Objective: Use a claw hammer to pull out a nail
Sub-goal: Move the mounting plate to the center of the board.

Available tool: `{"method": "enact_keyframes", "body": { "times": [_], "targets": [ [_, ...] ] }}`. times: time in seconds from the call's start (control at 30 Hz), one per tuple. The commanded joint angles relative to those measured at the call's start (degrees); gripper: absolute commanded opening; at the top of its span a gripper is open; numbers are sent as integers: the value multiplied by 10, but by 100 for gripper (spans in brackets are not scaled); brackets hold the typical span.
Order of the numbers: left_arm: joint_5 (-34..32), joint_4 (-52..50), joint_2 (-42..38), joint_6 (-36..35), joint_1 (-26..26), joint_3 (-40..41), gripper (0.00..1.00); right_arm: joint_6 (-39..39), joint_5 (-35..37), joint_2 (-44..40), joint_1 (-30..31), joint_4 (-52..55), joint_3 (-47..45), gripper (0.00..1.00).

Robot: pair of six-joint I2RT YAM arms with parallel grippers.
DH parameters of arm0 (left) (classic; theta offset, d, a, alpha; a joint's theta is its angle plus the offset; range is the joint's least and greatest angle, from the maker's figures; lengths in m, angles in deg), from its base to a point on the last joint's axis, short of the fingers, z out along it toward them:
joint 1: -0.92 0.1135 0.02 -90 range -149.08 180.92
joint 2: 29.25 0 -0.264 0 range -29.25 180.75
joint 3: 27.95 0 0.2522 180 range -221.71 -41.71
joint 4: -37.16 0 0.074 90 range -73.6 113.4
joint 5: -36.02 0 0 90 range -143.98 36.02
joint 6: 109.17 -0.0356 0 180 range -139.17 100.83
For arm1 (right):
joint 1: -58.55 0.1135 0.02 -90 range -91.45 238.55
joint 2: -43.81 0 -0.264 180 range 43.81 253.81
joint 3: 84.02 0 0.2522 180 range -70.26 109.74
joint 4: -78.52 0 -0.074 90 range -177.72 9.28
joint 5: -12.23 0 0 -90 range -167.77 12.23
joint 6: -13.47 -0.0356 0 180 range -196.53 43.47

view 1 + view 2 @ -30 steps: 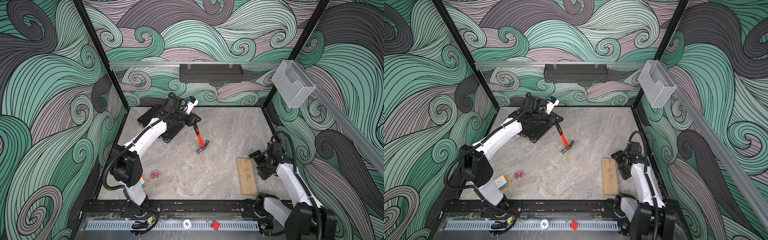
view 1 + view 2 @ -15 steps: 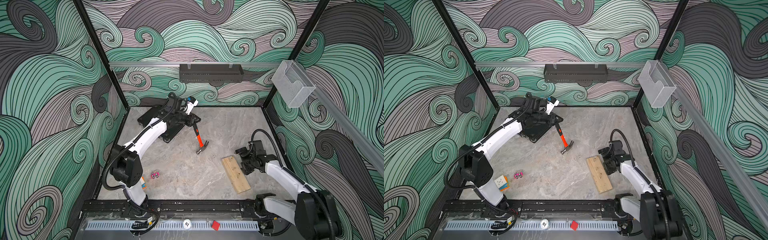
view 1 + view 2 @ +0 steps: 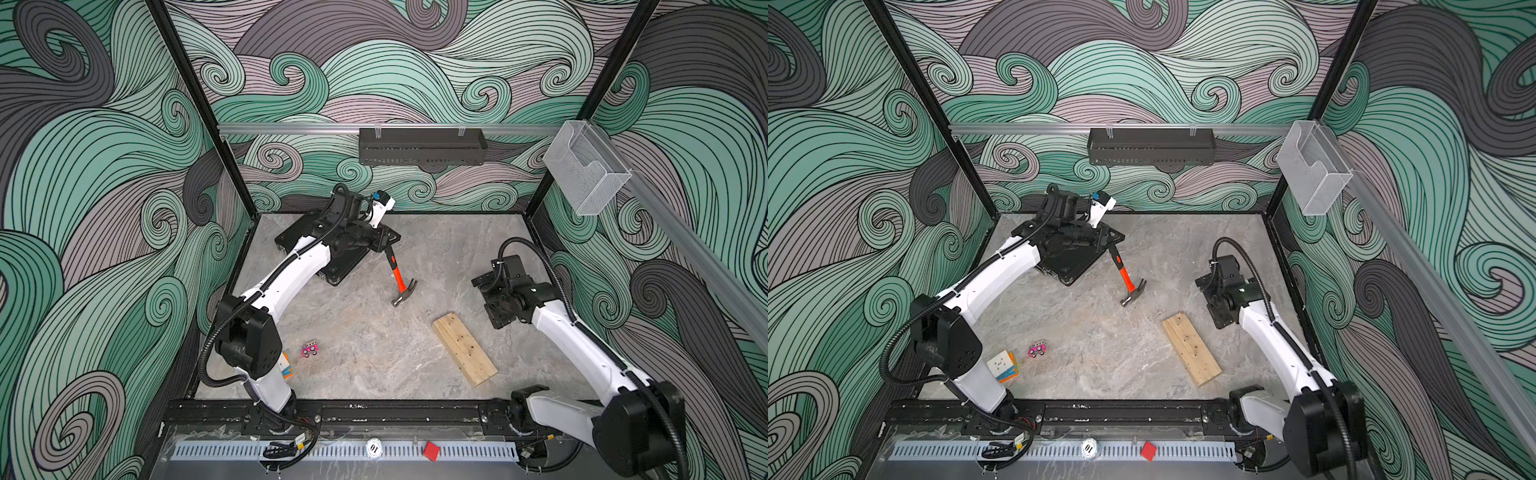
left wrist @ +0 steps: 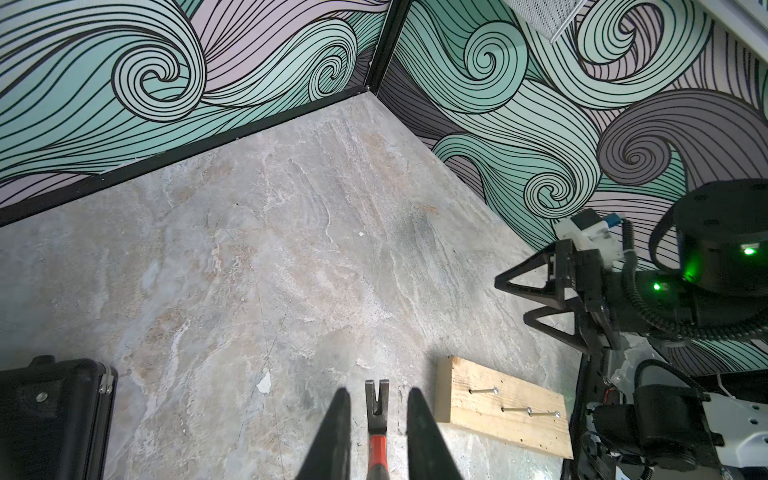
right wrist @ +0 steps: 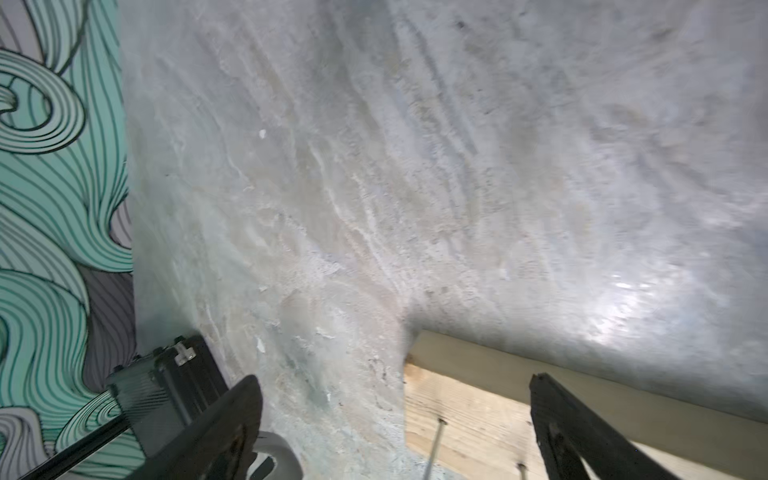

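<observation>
Toward the table's right edge, you're leaving the plank free to skid: right gripper gaping, left gripper clutching the claw hammer.

Steel-headed claw hammer; bare wood plank

The left claw grips the handle end of the hammer toward the far side, its head slanting down over the bench. A wooden board lies near right; the right claw stands spread just beside its far end.
</observation>
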Motion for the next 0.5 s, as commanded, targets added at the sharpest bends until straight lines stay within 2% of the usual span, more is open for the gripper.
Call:
{"method": "enact_keyframes", "body": {
  "times": [0.0,0.3,0.47],
  "targets": [
    [17,24,-28,4,-2,-9,0,24,7,-6,-9,129,-17,100],
    [21,33,-29,7,-2,-1,0,41,-77,-19,-22,218,-36,100],
    [26,40,-27,11,-2,4,0,0,-121,-34,-21,242,-71,100]
  ]
}}
